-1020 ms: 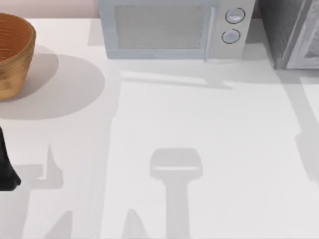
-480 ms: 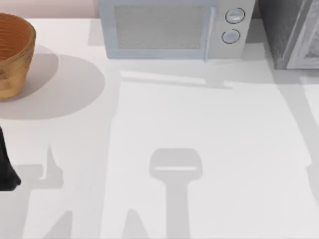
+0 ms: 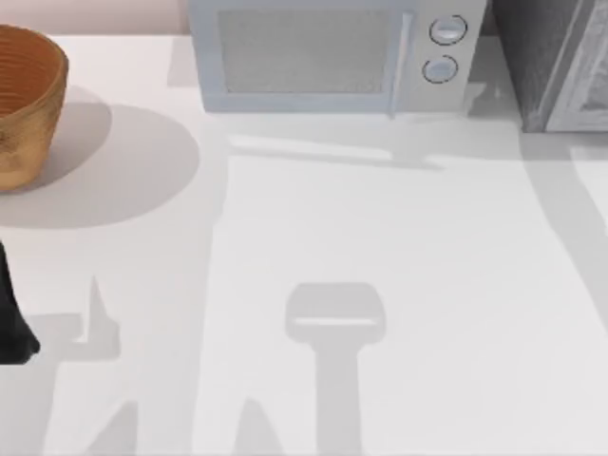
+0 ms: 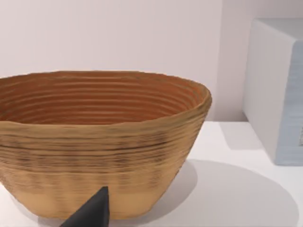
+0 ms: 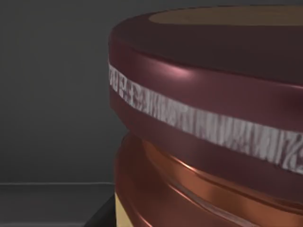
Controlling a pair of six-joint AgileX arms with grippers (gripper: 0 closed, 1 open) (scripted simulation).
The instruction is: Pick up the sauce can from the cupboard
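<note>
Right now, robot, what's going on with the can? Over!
Sauce can right up against the right wrist camera, dark cupboard wall behind it. Left arm parked at the table's left edge near the basket. Nothing seen blocking.

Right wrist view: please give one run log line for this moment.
phase: reaching | target: maroon-topped sauce can, close to camera | setting: dark grey cupboard | left arm: parked

I saw the small maroon-topped sauce can (image 5: 208, 118) standing upright against a dark grey interior, close before my right wrist camera. The dark grey speckled cupboard (image 3: 546, 57) stood at the surface's far right.
</note>
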